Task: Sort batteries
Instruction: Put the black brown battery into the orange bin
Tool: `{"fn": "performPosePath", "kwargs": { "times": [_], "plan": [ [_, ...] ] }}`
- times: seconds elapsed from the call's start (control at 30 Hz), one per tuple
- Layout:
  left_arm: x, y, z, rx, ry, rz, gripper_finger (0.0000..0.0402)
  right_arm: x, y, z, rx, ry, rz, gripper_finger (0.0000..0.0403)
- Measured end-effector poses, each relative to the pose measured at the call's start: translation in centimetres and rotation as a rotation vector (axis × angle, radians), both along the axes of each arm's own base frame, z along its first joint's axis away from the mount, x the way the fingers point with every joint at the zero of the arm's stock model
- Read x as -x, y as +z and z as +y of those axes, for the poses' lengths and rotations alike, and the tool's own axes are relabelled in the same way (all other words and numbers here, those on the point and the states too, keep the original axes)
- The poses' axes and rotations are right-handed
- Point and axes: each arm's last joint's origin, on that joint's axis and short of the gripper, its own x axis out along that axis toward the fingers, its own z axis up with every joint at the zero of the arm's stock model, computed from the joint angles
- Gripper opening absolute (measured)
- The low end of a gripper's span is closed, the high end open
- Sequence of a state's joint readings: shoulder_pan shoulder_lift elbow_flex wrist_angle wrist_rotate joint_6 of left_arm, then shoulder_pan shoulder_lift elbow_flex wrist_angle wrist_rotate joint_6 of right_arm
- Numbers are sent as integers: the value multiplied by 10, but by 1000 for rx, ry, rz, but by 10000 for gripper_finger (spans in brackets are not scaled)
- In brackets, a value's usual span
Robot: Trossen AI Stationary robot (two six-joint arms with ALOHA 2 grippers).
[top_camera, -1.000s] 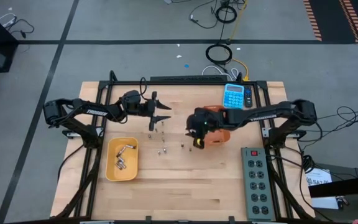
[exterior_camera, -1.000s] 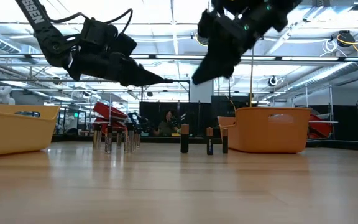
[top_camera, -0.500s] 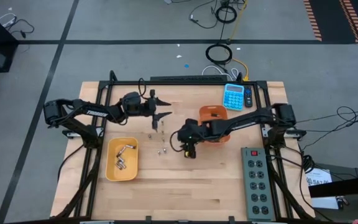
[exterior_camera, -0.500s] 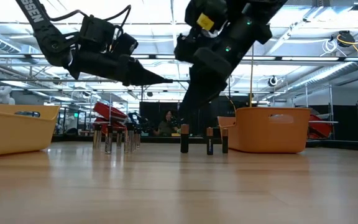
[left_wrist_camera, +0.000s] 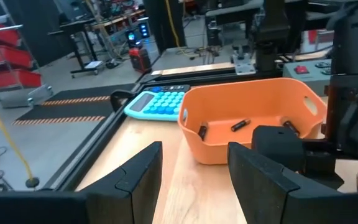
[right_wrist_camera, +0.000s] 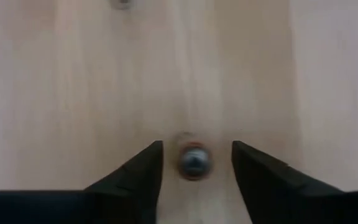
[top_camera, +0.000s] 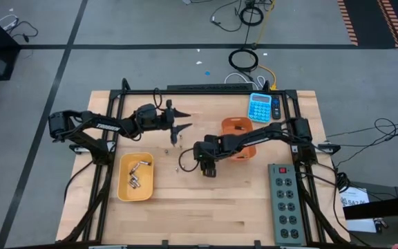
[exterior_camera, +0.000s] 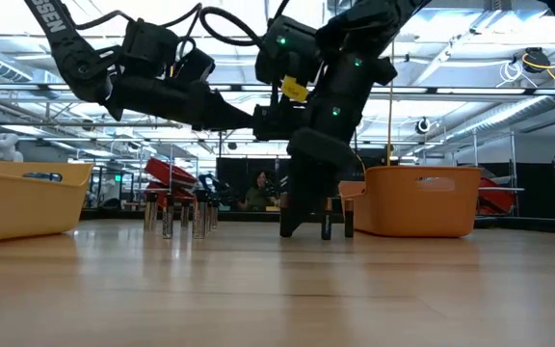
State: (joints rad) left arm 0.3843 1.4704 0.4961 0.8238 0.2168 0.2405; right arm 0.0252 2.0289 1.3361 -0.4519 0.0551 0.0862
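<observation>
Small batteries stand upright on their ends on the wooden table: a silvery-grey group (exterior_camera: pixel 176 217) (top_camera: pixel 172 146) and a few dark ones (exterior_camera: pixel 325 226). More lie in the yellow bin (top_camera: pixel 124 181) and the orange bin (left_wrist_camera: pixel 229 146). My right gripper (top_camera: pixel 206 169) points straight down, open. In the right wrist view its fingers stand on either side of one upright battery (right_wrist_camera: pixel 193 160) with gaps on both sides. My left gripper (top_camera: pixel 182 122) hovers open above the table, left of the orange bin, pointing toward the table's right.
A blue calculator (top_camera: pixel 259 107) lies at the far edge behind the orange bin (top_camera: pixel 235 124). A green power strip (top_camera: pixel 287 204) lies along the right edge. The yellow bin (exterior_camera: pixel 17 198) sits at the near left. Bare wood stretches across the near half of the table.
My right gripper has moved from beside the orange bin toward the table's left and gone down. Its open fingers now reach the tabletop around a standing battery. The batteries have stayed in place.
</observation>
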Motion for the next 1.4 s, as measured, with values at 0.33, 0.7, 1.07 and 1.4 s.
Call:
{"fn": "performPosePath", "kwargs": {
  "times": [0.33,0.7,1.07,1.4],
  "plan": [
    [0,0,0,39,16,-6,192,-1,3,-5,6,7,-18,9],
    [0,0,0,50,19,-6,192,1,8,-6,22,-26,-9,30],
    [0,0,0,50,20,-6,192,-14,18,1,26,14,-79,173],
    [0,0,1,48,42,-5,192,-21,10,-7,46,38,-117,173]
  ]
}}
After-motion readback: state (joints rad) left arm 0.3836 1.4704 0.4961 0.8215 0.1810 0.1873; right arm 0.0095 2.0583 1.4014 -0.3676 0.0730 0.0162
